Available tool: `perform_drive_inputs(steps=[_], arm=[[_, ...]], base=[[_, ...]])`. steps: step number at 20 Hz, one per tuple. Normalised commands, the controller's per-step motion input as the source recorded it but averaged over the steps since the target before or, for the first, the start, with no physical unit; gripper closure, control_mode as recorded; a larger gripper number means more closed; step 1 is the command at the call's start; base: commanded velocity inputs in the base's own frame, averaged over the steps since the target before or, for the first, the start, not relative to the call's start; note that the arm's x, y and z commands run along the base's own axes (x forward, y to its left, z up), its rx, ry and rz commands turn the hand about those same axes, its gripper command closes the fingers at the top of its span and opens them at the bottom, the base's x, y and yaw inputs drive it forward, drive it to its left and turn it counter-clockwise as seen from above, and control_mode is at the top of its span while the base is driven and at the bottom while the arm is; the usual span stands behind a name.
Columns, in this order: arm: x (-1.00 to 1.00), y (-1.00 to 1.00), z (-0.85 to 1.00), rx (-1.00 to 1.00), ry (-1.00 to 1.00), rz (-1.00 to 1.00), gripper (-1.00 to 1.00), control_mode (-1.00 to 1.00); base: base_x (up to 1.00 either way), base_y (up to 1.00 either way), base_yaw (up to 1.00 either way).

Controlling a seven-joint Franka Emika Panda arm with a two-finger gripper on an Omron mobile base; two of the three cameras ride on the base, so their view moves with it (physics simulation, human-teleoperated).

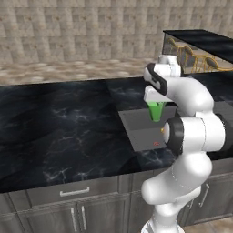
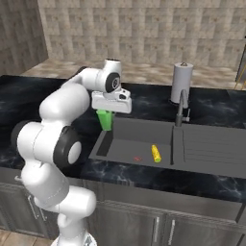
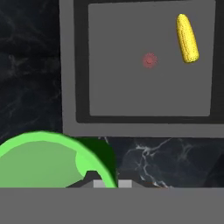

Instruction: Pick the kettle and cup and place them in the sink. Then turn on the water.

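Item: end effector (image 2: 106, 115) — clenched on the rim of the cup (image 2: 104, 120), one fingertip inside the wall and one outside, as the hand view shows at its lower edge; the cup (image 3: 48, 159) hangs upright below the hand, mouth up, long axis vertical, clear of the worktop

Item: cup, position — carried in the air at the far-left corner of the sink (image 2: 125, 158) as the right base view has it; in the left base view the cup (image 1: 156, 111) hangs over the basin's far left part. Whether it is wholly inside the rim line cannot be told; the hand view puts the basin ahead of the hand, with a strip of black marble worktop (image 3: 175, 162) between

Item: governing relation — the sink (image 3: 148, 109) floor lies ahead of and below the end effector; judged next need is a short carry further over the basin, then a descent and release

Item: arm pose — elbow raised and folded, forearm reaching out over the worktop (image 1: 59, 127), wrist bent so the hand points straight down

Item: sink contents — a yellow corn cob (image 2: 156, 153) lying flat on the floor right of centre, and a red drain mark (image 3: 149, 60) near the middle; both well apart from the cup

Item: faucet (image 2: 181, 106) — at the back rim, no water running

Item: paper towel roll (image 2: 180, 81) — behind the faucet
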Motion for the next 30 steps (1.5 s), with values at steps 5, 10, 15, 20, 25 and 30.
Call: perform_drive_inputs(steps=[5,10,15,20,25,30], arm=[[0.06,-0.37,-0.25,0.0,0.0,0.07,1.0,-1.0],[0.27,-0.17,-0.24,0.0,0.0,0.03,1.0,-1.0],[0.29,-0.05,-0.31,0.0,0.0,0.01,1.0,-1.0],[0.43,0.0,-0.33,0.0,0.0,0.0,1.0,-1.0],[0.38,-0.02,-0.25,0.0,0.0,0.0,1.0,-1.0],[0.29,-0.01,-0.2,0.0,0.0,0.0,1.0,-1.0]], base=[[0.0,0.0,0.0],[0.0,0.0,0.0],[0.0,0.0,0.0],[0.0,0.0,0.0],[0.0,0.0,0.0],[0.0,0.0,0.0]])
